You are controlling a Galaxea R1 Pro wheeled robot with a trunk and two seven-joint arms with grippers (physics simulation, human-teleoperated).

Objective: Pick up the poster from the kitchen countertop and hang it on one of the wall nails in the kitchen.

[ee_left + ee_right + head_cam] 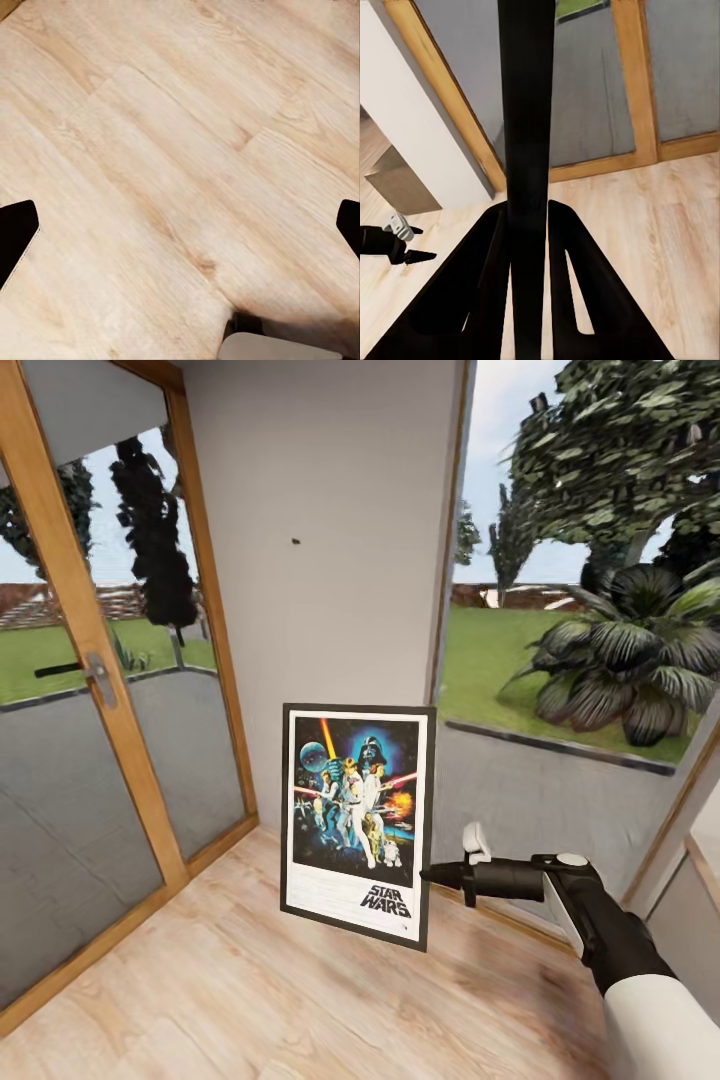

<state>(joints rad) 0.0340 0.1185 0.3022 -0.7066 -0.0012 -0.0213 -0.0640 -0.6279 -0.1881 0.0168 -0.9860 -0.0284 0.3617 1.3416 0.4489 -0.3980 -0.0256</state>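
Poster (356,820) is held upright above the wood floor (200,980), clamped at its right edge by the right gripper (428,875); a wall nail (297,542) is seen above. Left gripper (180,225) fingers seem spread apart.

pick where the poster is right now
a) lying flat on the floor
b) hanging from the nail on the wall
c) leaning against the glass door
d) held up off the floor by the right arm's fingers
d: the right gripper pinches the right edge of the poster, holding it upright in the air, well below the wall nail.
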